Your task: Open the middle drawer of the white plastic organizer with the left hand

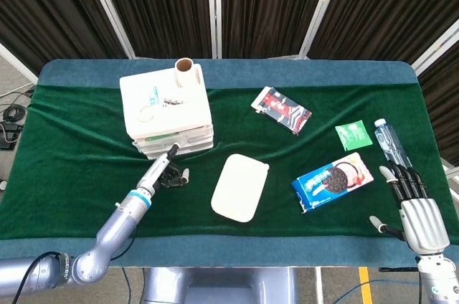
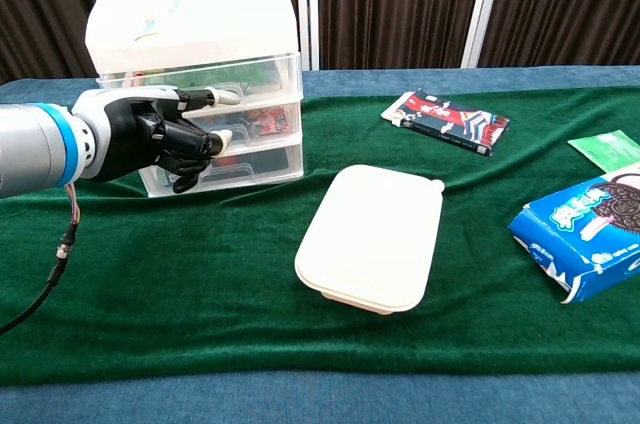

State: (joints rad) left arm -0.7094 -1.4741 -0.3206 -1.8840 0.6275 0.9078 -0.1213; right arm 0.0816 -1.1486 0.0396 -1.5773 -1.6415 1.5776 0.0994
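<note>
The white plastic organizer (image 1: 166,107) (image 2: 190,19) stands at the back left of the green cloth, with three clear drawers stacked in it. My left hand (image 2: 150,139) (image 1: 166,168) is at its front, fingers curled against the middle drawer (image 2: 265,122); the handle is hidden behind them. One finger lies along the top drawer's lower edge. The top drawer's front sticks out past the other two. My right hand (image 1: 414,207) is held in the air at the table's near right edge, fingers spread, holding nothing.
A white lidded container (image 2: 372,237) lies just right of the left hand. Further right are a blue cookie pack (image 2: 585,234), a dark snack packet (image 2: 448,121), a green sachet (image 2: 605,147) and a water bottle (image 1: 391,143). A cardboard roll (image 1: 184,69) stands on the organizer.
</note>
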